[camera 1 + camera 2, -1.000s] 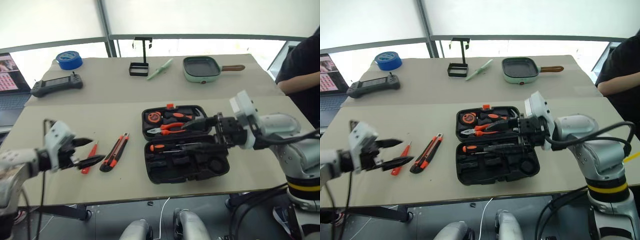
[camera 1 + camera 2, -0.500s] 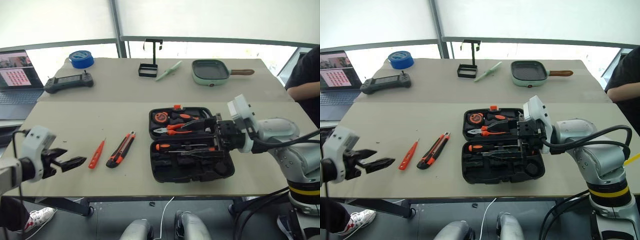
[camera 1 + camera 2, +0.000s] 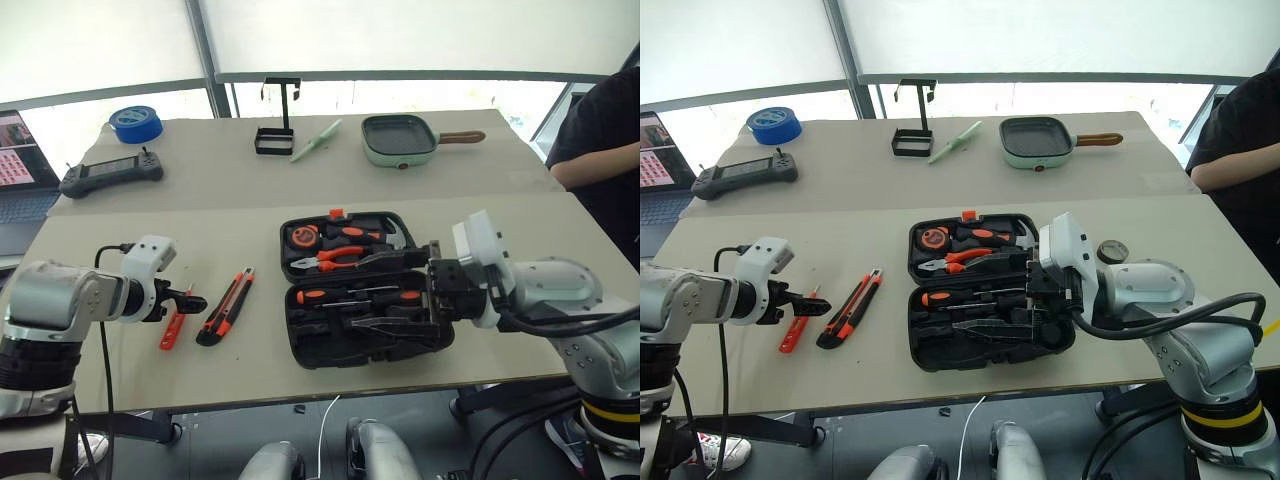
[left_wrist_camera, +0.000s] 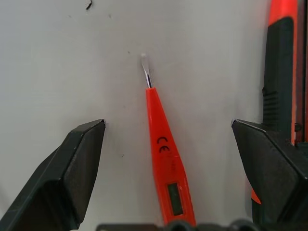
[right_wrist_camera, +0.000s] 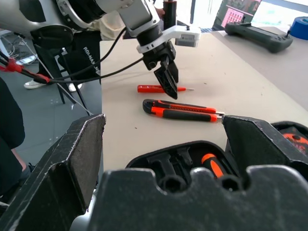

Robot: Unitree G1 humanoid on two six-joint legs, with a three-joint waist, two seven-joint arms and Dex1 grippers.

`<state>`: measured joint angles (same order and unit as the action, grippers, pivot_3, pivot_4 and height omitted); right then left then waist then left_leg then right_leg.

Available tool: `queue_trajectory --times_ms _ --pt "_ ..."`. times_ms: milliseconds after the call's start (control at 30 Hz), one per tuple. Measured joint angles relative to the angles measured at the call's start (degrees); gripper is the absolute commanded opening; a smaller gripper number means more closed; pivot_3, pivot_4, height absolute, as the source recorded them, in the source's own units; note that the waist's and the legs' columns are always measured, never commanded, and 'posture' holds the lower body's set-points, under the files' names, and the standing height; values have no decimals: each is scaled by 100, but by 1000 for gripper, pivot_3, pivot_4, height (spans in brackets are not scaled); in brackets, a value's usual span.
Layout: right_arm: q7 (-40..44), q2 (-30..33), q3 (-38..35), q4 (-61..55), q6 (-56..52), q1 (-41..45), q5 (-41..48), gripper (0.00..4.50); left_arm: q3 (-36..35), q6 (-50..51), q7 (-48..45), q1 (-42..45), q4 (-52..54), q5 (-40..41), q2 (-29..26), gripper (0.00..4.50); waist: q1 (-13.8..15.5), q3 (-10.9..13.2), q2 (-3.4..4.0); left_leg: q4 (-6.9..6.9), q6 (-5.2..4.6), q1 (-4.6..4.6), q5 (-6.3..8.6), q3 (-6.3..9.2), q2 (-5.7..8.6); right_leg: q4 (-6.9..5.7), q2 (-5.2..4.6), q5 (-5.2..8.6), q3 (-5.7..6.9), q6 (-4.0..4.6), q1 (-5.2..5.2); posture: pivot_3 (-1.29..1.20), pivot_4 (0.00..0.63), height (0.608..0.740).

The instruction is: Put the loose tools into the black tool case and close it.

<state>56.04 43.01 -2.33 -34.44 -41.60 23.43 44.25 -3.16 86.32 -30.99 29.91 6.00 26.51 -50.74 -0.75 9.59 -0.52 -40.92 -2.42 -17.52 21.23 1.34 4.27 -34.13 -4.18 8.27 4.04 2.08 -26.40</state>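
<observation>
while the tester screwdriver (image 4: 163, 149) is straddled by the spread left gripper (image 4: 168, 144), the right gripper (image 5: 161, 144) is held spread over the tool case (image 3: 365, 290).

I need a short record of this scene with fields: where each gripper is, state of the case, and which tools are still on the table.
left gripper: open, over the tester screwdriver, one finger on each side, not closed on it
right gripper: open, empty, at the right side of the tool case
tool case: open on the table, with pliers and a screwdriver in its slots
tools still loose: tester screwdriver, utility knife
</observation>
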Motion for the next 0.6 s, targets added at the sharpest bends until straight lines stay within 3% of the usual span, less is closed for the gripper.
queue_trajectory --times_ms 67,200,467,600 --pt "-45 5 0 -22 0 -16 0 4483 92 -11 35 -30 46 -29 -45 4500 -1 0 0 0 2 6 -1 0 -2 -2 -1 0 -5 0 5 0 150 740" --pt "-129 22 -29 -37 0 -19 1 4500 100 17 148 -201 255 -85 -85 3498 -5 0 0 7 1 16 -1 -4 -4 -4 -2 1 -16 0 8 0 150 740" --pt "-111 129 -36 -3 2 -19 -5 4500 -192 323 275 -515 718 -99 -28 374 20 -1 0 10 -3 17 -3 -4 -4 -1 -5 1 -17 -1 10 0 150 740" --pt "-96 156 -39 18 9 -32 -11 4500 -139 192 192 -554 704 -100 -151 347 11 -1 0 12 -4 17 -3 -3 -5 -3 -4 1 -18 -1 9 0 150 740"
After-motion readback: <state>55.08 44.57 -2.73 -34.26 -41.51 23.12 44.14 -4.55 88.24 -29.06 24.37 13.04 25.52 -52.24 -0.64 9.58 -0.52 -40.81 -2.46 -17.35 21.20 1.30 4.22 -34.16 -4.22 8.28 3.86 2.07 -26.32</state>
